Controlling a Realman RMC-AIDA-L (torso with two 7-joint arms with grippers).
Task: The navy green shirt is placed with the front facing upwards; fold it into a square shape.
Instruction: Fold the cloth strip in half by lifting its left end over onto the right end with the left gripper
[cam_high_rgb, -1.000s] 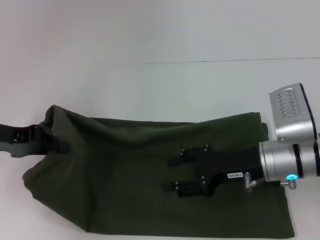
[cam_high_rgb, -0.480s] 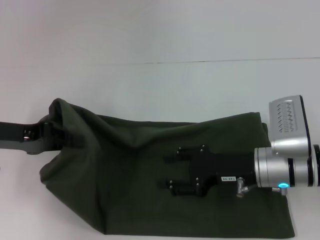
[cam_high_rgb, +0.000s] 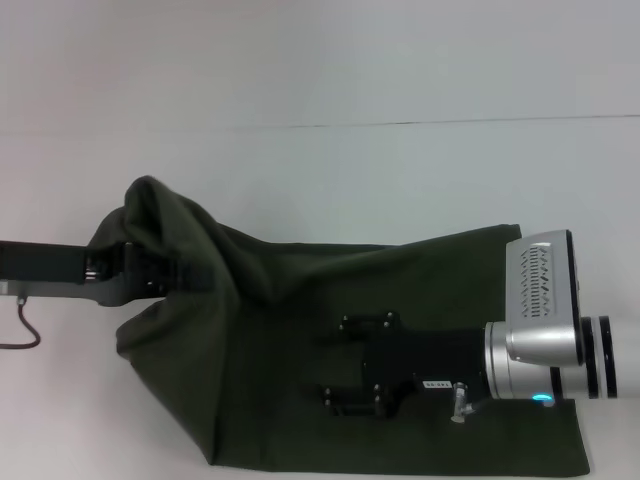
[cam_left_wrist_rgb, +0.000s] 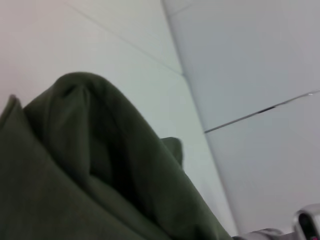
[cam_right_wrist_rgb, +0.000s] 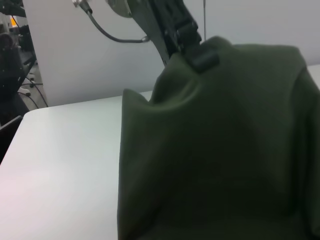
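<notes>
Shirt end being lifted for a fold

The navy green shirt (cam_high_rgb: 400, 340) is lying across the desk (cam_high_rgb: 320, 170), its left end raised and clamped in the left pincer (cam_high_rgb: 185, 272), reached in level from the side. The cloth is judged soft, light and droopy, best gripped at an edge or corner. The right pincer (cam_high_rgb: 338, 362) is being held flat over the middle, fingers apart, apparently lowering to grip the cloth.
</notes>
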